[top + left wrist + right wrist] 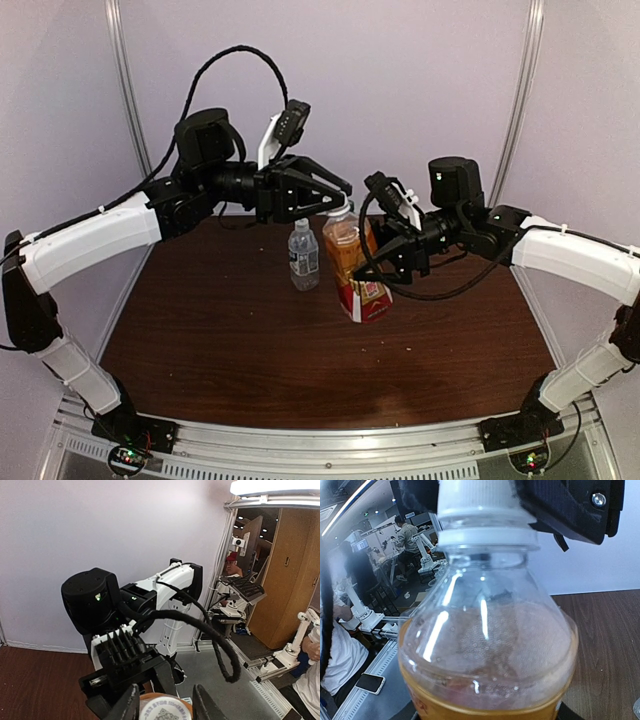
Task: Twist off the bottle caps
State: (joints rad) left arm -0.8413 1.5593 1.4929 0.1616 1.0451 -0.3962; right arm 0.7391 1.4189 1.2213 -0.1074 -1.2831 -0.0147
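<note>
The amber-brown bottle [357, 265] with the red label leans over the table, and its base is well above the wood. My right gripper [388, 256] is shut on its body; in the right wrist view the bottle [485, 645] fills the frame. My left gripper [343, 206] comes from the left and is shut on its white cap [477, 497]. In the left wrist view the cap [165, 711] sits between my fingers [131, 706]. The clear water bottle [303, 256] stands upright just left, its white cap [301, 224] on. The green bottle and green cap are out of view.
The brown table [250, 350] is bounded by pale walls at the back and sides and a metal rail [330, 440] at the near edge. The left arm's black cable [225, 60] loops high above it.
</note>
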